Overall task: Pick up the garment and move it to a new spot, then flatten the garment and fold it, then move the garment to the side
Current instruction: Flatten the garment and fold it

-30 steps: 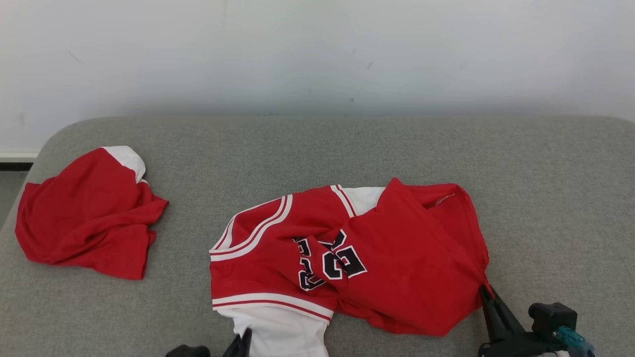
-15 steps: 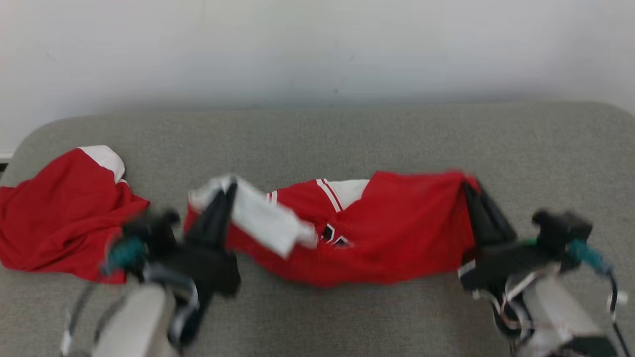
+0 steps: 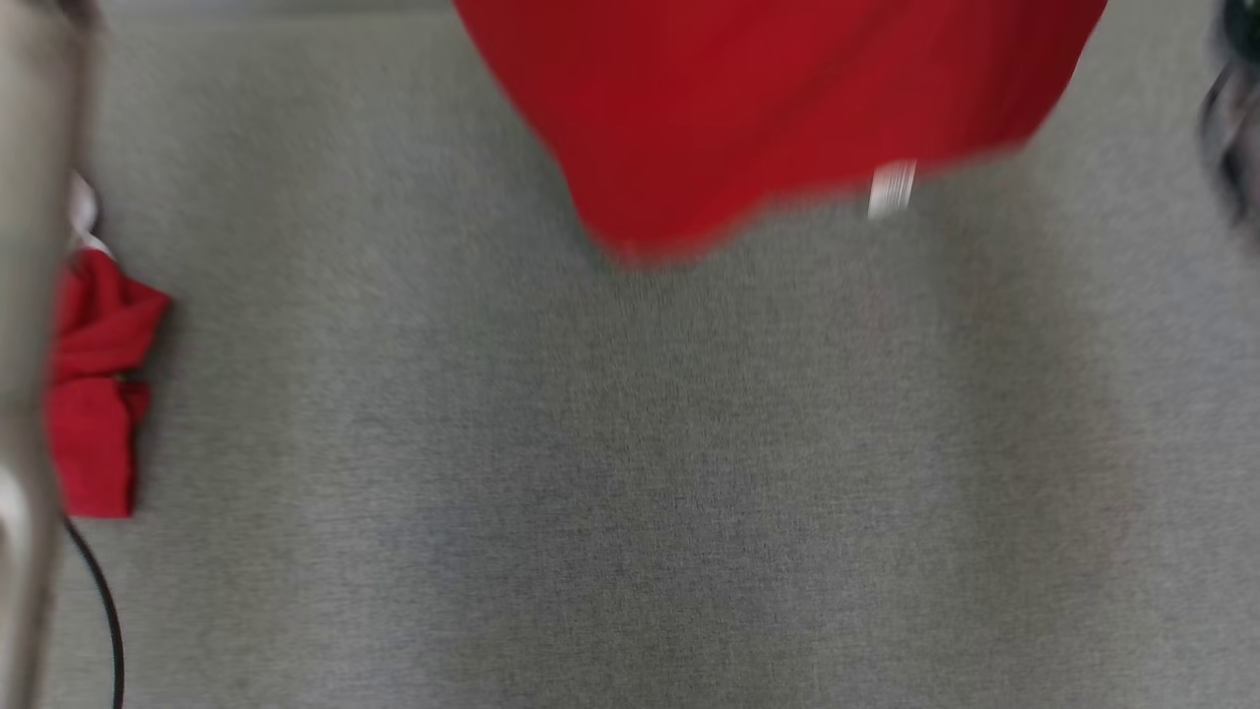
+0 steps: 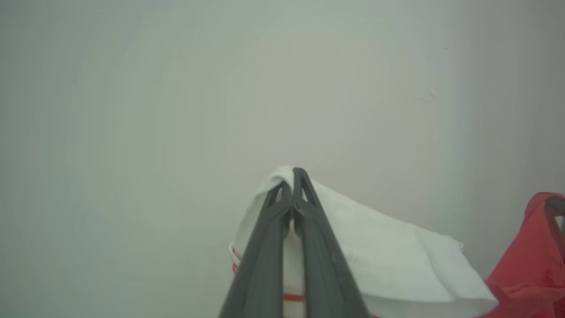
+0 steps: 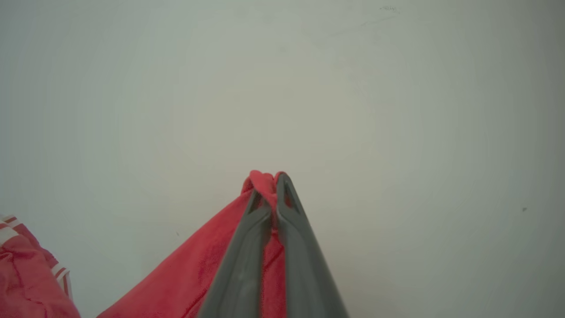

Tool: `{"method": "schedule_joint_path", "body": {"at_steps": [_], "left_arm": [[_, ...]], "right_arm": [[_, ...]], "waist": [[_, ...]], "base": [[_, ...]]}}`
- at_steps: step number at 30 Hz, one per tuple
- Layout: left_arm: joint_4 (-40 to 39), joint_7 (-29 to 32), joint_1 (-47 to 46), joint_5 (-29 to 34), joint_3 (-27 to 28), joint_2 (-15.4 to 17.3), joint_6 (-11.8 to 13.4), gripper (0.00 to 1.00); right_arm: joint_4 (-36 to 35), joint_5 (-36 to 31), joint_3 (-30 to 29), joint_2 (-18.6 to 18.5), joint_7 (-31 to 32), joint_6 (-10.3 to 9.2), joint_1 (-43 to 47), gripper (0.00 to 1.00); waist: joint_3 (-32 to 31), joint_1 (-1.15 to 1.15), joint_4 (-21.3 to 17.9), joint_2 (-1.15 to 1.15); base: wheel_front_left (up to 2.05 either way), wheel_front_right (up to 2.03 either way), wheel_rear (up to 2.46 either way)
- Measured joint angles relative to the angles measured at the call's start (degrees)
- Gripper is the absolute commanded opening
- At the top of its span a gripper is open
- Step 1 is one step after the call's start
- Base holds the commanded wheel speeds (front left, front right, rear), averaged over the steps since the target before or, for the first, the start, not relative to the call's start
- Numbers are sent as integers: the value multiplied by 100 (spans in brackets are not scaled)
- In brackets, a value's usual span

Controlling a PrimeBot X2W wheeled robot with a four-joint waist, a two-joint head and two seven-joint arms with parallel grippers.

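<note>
Progress stands at the first step, the pick-up and move. The garment (image 3: pixel 768 98), a red jersey, hangs in the air above the grey surface (image 3: pixel 630 473). In the head view its blurred lower edge dangles at the top of the picture, with a small white tag (image 3: pixel 891 187) at the hem, and it does not seem to touch the surface beneath. The left end effector (image 4: pixel 292 174) is clenched on the garment's white panel (image 4: pixel 375 260), its two fingers pressed together with the cloth folded over the tips. The right end effector (image 5: pixel 270 179) is likewise clenched, pinching a bunch of red cloth between its tips. Both wrist views look toward a plain pale wall (image 4: pixel 176 88), which suggests the two arms hold the garment up and spread between them. A pale blurred shape, likely a forearm (image 3: pixel 30 246), runs down the left edge of the head view. Beside it a second red cloth (image 3: pixel 94 394) lies crumpled on the surface, well apart from the hanging garment. So the lift looks done, with a two-point hold. Setting the garment down at a new spot is not yet done, and the wide bare stretch of surface below offers room for it. Left after that: laying the garment flat, folding it, and shifting the folded piece to the side. Since the hold is on one white edge and one red corner, my guess is that the garment will land bunched and need smoothing before any fold.
</note>
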Motion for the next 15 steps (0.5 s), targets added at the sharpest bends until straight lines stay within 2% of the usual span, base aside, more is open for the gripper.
{"method": "schedule_joint_path", "body": {"at_steps": [7, 15], "left_arm": [[1147, -204, -2152, 243, -110, -119, 1, 0], [2314, -355, -3262, 269, -94, -237, 51, 0]], "right_arm": [[979, 126, -142, -37, 148, 0, -2044, 0], [2084, -5, -59, -19, 142, 0, -3262, 0]], "waist": [[765, 0, -93, 0], [1183, -1, -195, 0]], "base": [[0, 0, 0], [0, 0, 0]]}}
